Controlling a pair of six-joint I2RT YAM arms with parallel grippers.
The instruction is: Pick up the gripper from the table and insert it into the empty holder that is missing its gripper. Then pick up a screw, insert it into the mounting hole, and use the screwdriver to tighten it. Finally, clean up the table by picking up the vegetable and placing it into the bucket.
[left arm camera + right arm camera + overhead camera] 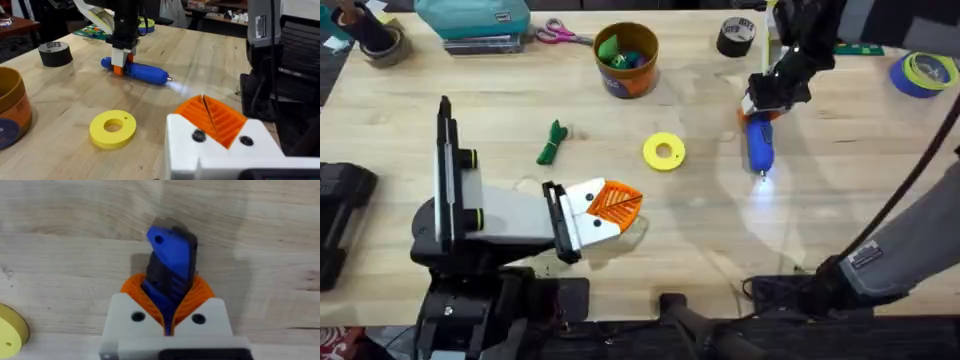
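Note:
The blue screwdriver [759, 148] lies flat on the table at the right, its tip lighting the wood. My right gripper [760, 108] is shut on its rear end, and its orange pads clamp the blue body [172, 255]. My left gripper [625, 200] rests low at centre-left, shut. Both of its white holder blocks [250, 145] carry an orange ribbed gripper wedge [220, 120], and I cannot tell which wedge is the task's. The green vegetable [552, 143] lies to the left of the yellow disc. The orange bucket [626, 58] stands at the back centre. The screw stands in the mounting hole of my left gripper's white holder.
A flat yellow disc [664, 151] lies between the two grippers. A black tape roll [736, 37] and a blue tape roll [923, 72] sit at the back right. Scissors [560, 33] and a teal case [470, 15] are at the back left.

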